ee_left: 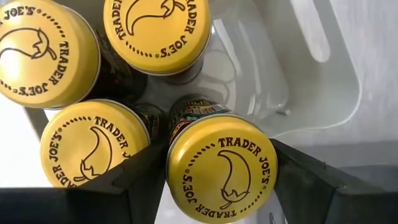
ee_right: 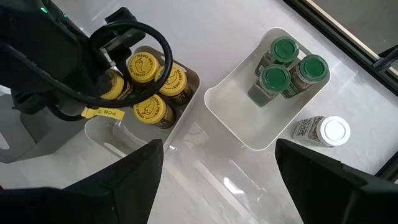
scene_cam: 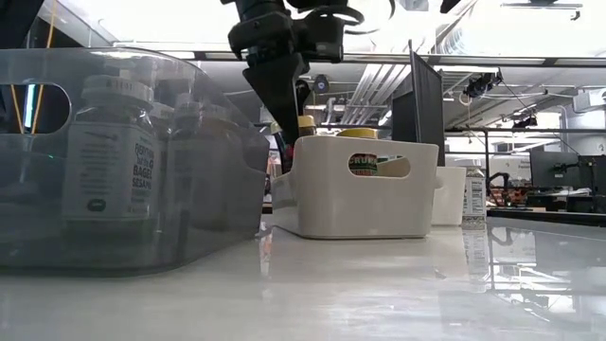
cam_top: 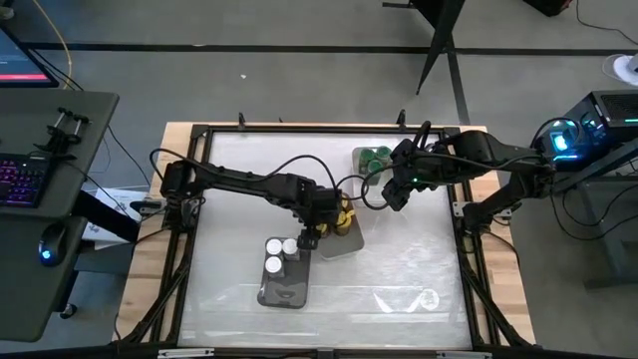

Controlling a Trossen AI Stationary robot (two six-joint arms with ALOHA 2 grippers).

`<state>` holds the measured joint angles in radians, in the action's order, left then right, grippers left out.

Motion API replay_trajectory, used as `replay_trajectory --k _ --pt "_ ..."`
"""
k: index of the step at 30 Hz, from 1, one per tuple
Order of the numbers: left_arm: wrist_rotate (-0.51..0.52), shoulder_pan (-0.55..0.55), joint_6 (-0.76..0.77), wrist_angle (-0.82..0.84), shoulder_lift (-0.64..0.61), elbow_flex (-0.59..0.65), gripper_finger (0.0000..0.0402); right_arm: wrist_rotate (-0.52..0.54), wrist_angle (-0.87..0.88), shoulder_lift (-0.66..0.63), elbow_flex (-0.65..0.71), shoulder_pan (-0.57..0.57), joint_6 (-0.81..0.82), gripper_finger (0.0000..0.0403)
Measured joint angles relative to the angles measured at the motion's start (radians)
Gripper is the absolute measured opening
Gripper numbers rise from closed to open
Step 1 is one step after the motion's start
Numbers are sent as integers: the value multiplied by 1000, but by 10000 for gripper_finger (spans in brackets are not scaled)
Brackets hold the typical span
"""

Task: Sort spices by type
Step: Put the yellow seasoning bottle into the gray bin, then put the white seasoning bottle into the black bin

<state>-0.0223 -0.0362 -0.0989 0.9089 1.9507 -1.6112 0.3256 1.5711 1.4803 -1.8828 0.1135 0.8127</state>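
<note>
Spice jars: sorted by lid colour into three trays near the table centre, plus one loose jar.
Yellow-lid jars (ee_left: 221,168): four, upright in the white tray (ee_left: 323,93) at the middle of the table; one sits between the left gripper's fingers, the other three (ee_left: 43,50) packed just beside it.
Left gripper (cam_top: 321,231): lowered into the white tray, fingers (ee_left: 311,180) set on either side of the yellow-lid jar; actual contact cannot be judged.
Green-lid jars (ee_right: 285,51): three, upright and grouped in a second white tray (ee_right: 249,124) at the far side, right of centre.
White-lid jars (cam_top: 280,249): three, standing in the grey tray (cam_top: 284,292) at the near side, left of centre.
Loose jar (ee_right: 323,130): white lid, standing upright on the table just beside the green-lid tray.
Right gripper (cam_top: 396,192): held above the table between the two white trays, fingers (ee_right: 137,180) wide apart, holding nothing.
</note>
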Motion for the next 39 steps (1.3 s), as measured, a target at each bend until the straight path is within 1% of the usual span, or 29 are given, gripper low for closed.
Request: replay_trajectory --k 5,15,18,21,25,27,29,32,34,37,39 --pt "-1 11 0 0 0 0 256 0 0 0 0 0 -1 307" --pt "0 32 20 -1 -1 0 315 0 0 0 0 0 -1 307" --pt "-8 31 43 25 -8 0 318 1 0 0 0 0 -1 307" --pt "-43 29 43 77 -27 0 319 1 0 0 0 0 -1 307" --pt "-65 20 69 115 -73 -1 319 1 -1 0 0 -11 -9 307" --pt "-74 9 73 115 -98 -1 319 -1 -1 0 0 -20 -9 307" --pt "-104 -10 74 117 -124 -1 319 -22 0 0 0 -30 -9 307" --pt "-179 -49 121 143 -175 -1 319 -107 0 0 0 -45 12 307" --pt "-187 -86 145 141 -215 0 319 -142 0 0 0 -55 30 307" --pt "-167 -141 173 69 -280 34 319 -120 -1 -1 21 -64 28 307" --pt "-157 -170 215 -1 -316 71 319 -103 -3 -1 65 -81 16 307"
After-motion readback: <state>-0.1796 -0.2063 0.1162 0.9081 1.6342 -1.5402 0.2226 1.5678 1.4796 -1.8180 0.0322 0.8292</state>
